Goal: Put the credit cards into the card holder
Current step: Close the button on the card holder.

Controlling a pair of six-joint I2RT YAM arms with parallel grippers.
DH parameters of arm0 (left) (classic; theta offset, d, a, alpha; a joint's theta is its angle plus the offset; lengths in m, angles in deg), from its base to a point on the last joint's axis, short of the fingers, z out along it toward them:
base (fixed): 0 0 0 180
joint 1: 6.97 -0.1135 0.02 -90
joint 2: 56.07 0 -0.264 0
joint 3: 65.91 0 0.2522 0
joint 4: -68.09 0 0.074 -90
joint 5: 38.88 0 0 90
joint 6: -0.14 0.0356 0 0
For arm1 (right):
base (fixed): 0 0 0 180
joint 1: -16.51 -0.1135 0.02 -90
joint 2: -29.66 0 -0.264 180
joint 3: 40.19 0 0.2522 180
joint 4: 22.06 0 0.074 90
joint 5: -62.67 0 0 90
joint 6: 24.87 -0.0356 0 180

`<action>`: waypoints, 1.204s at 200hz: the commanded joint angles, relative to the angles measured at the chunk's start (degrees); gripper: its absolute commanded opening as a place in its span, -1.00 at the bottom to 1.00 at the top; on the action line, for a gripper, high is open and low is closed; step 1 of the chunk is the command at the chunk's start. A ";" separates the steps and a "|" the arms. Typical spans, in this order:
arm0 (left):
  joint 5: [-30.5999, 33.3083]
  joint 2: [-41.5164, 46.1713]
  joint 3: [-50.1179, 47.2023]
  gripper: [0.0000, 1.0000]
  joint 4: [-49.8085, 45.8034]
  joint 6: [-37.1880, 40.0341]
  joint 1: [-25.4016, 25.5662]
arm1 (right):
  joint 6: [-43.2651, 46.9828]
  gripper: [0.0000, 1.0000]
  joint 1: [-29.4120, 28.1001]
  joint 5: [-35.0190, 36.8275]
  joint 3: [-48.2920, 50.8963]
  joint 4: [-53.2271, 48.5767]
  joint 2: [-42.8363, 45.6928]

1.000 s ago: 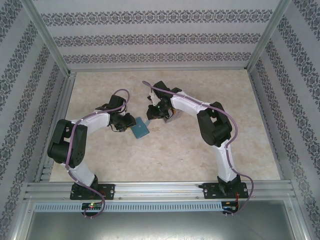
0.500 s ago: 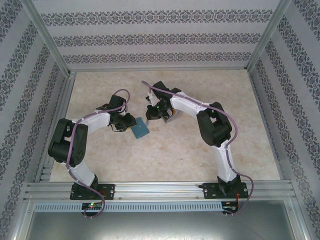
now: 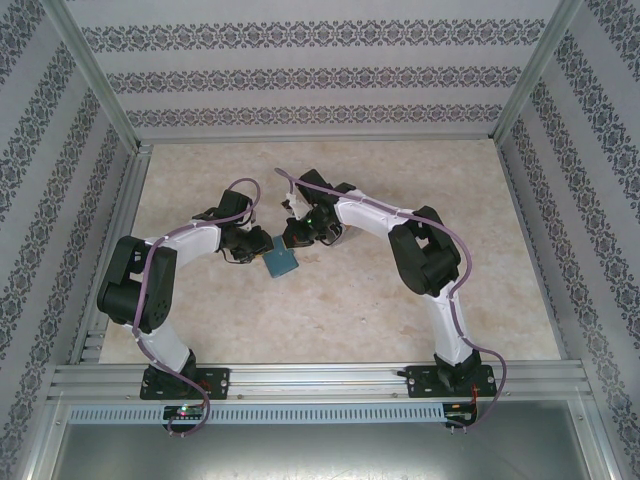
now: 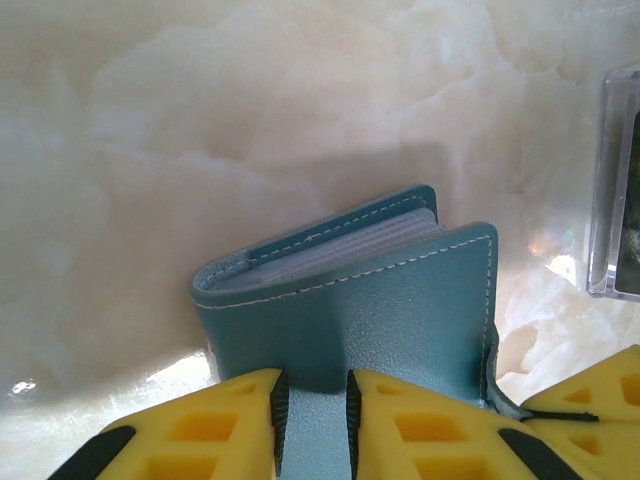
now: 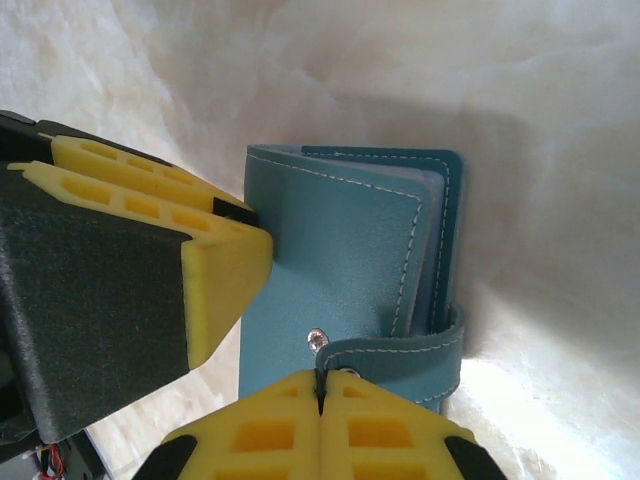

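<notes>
The teal card holder (image 3: 282, 260) lies on the marble table between the two arms, its covers slightly apart with grey sleeves (image 4: 350, 245) showing. My left gripper (image 4: 312, 410) is part open at the edge of its cover (image 4: 380, 300), and its yellow fingers (image 5: 215, 265) show in the right wrist view. My right gripper (image 5: 320, 385) is shut on the end of the strap tab (image 5: 400, 345), beside a small metal snap stud (image 5: 316, 340). A dark credit card (image 4: 630, 210) stands in a clear tray at the right edge of the left wrist view.
The clear plastic tray (image 4: 605, 180) sits close to the right of the card holder. Aluminium frame rails (image 3: 110, 260) and patterned walls enclose the table (image 3: 330, 310). Open marble surface lies in front of and behind the arms.
My right gripper has shifted left onto the card holder and closed its jaws on the strap tab. The left arm has stayed still.
</notes>
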 commanded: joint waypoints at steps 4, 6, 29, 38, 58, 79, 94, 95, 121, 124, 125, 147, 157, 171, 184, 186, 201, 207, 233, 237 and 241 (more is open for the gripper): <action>-0.34 -2.06 -1.24 -0.47 1.30 -0.87 0.20 | -0.75 -0.98 -1.07 -2.48 0.30 0.66 -0.15; -0.36 -2.07 -1.30 -0.47 1.33 -0.89 0.19 | -0.73 -0.98 -1.10 -2.48 0.27 0.65 -0.20; -0.50 -2.07 -1.39 -0.47 1.52 -0.97 0.17 | -1.32 -0.98 -1.09 -2.55 0.05 1.25 -0.56; -0.43 -2.07 -1.49 -0.47 1.61 -0.94 0.21 | -1.63 -0.99 -1.10 -2.48 -0.02 1.61 -0.69; -0.58 -2.07 -1.77 -0.47 1.83 -1.02 0.20 | -1.98 -1.00 -1.42 -2.67 -0.21 2.07 -1.17; -0.68 -1.98 -2.26 -0.47 2.57 -1.40 0.33 | -2.21 -1.00 -1.70 -2.92 -0.47 2.15 -1.90; -0.79 -2.07 -2.61 -0.48 3.09 -1.66 0.42 | -2.28 -1.00 -1.88 -3.18 -0.42 2.30 -2.52; -0.78 -2.02 -2.64 -0.47 3.12 -1.67 0.41 | -2.26 -1.00 -1.88 -3.18 -0.40 2.31 -2.58; -1.02 -2.37 -2.91 -0.48 3.90 -2.26 0.80 | -3.05 -1.00 -2.13 -3.86 -0.21 3.30 -3.30; -0.97 -2.41 -2.86 -0.48 3.94 -2.28 0.78 | -3.18 -1.00 -2.14 -3.99 -0.21 3.42 -3.34; -1.01 -2.42 -2.85 -0.48 3.94 -2.29 0.81 | -3.20 -1.00 -2.18 -3.98 -0.21 3.44 -3.35; -1.08 -2.51 -2.77 -0.48 3.98 -2.38 1.10 | -3.63 -1.00 -2.34 -4.41 -0.46 4.17 -3.92; -0.99 -2.46 -2.77 -0.48 3.85 -2.39 1.12 | -3.61 -1.00 -2.37 -4.42 -0.47 4.23 -3.97; -0.78 -2.37 -2.82 -0.48 3.63 -2.30 1.14 | -3.54 -1.00 -2.32 -4.20 -0.32 4.17 -3.89; -0.69 -2.31 -2.80 -0.48 3.59 -2.30 1.15 | -3.30 -1.00 -2.19 -3.85 -0.05 4.04 -3.79; -0.69 -2.33 -2.78 -0.48 3.59 -2.30 1.11 | -3.30 -1.00 -2.17 -3.82 -0.04 3.96 -3.79; -0.78 -2.45 -2.75 -0.48 3.59 -2.30 1.14 | -2.57 -1.00 -2.15 -3.12 -0.21 2.96 -3.88; -0.79 -2.51 -2.62 -0.48 3.67 -2.26 1.18 | -2.35 -1.00 -2.17 -3.03 -0.30 2.53 -3.96; -0.83 -2.60 -2.75 -0.48 3.94 -2.41 1.12 | -1.79 -1.00 -2.44 -2.26 -0.17 1.95 -4.03; -0.81 -2.60 -2.74 -0.48 3.94 -2.47 1.16 | -1.84 -1.00 -2.41 -2.14 -0.17 1.91 -4.12; -0.83 -2.60 -2.75 -0.48 4.01 -2.45 1.16 | -1.96 -1.00 -2.42 -2.17 -0.15 1.97 -4.14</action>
